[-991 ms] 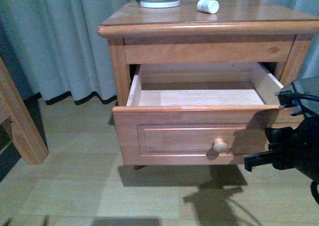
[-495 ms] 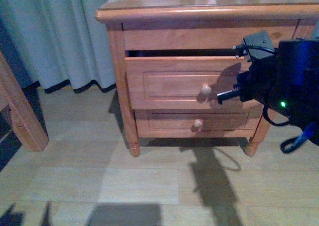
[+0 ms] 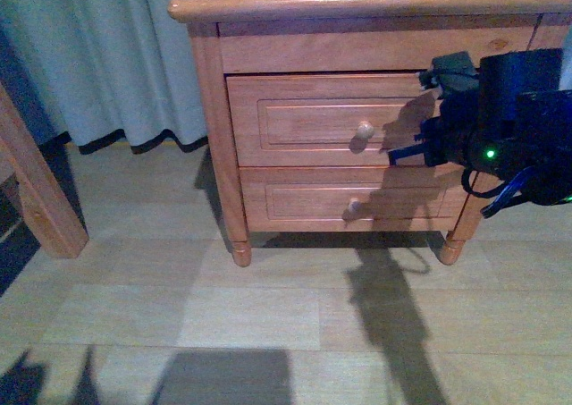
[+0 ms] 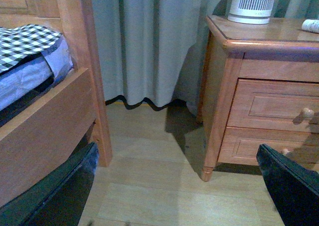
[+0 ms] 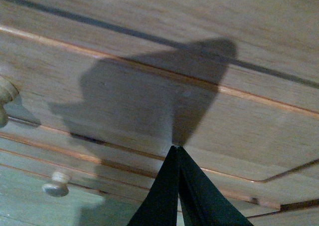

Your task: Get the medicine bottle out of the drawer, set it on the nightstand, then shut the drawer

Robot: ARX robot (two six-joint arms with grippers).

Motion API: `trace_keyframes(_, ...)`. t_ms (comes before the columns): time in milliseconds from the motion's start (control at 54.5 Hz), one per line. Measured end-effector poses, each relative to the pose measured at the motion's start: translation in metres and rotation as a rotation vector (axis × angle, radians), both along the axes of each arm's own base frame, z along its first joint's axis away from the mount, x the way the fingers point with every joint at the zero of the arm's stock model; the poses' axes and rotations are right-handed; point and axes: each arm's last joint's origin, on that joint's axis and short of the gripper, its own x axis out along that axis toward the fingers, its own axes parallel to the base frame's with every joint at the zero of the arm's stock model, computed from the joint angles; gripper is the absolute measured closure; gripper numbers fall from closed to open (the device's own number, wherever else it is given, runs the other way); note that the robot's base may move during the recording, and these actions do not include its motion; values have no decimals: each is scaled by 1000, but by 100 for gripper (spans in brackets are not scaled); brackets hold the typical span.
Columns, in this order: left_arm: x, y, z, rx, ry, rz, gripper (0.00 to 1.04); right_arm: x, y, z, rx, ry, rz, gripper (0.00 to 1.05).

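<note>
The nightstand (image 3: 207, 110) stands ahead with its drawer (image 3: 308, 119) pushed in flush; the round knob (image 3: 364, 130) faces me. My right gripper (image 3: 394, 156) is shut, its tip against the drawer front to the right of the knob. In the right wrist view the shut fingertips (image 5: 177, 147) touch the drawer panel (image 5: 124, 101). The medicine bottle (image 4: 310, 25) lies on its side on the nightstand top (image 4: 259, 31), cut off by the frame edge; the front view does not show it. My left gripper (image 4: 174, 186) hangs open over the floor, left of the nightstand.
A shallower drawer (image 3: 304, 201) with a small knob (image 3: 355, 207) sits below. A tall white ribbed device (image 4: 251, 4) stands on the nightstand top. A bed frame (image 4: 50, 116) with checked bedding (image 4: 25, 41) and a wooden post (image 3: 36, 190) are at the left; curtains (image 3: 107, 56) hang behind.
The drawer went from fully pulled out to flush shut. My right gripper moved forward with it against the drawer front, and the front view tilted down.
</note>
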Motion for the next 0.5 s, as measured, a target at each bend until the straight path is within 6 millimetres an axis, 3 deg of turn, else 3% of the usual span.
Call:
trace_keyframes(110,0,0,0,0,0,0,6,-21,-2,34,138,-14,0,101)
trace_keyframes(239,0,0,0,0,0,0,6,-56,-5,89,281,-51,23,101)
trace_keyframes(367,0,0,0,0,0,0,6,-119,-20,166,368,-166,55,101)
trace_keyframes(440,0,0,0,0,0,0,6,-153,-26,196,370,-235,76,101)
trace_keyframes(495,0,0,0,0,0,0,6,-181,-30,214,370,-281,81,92)
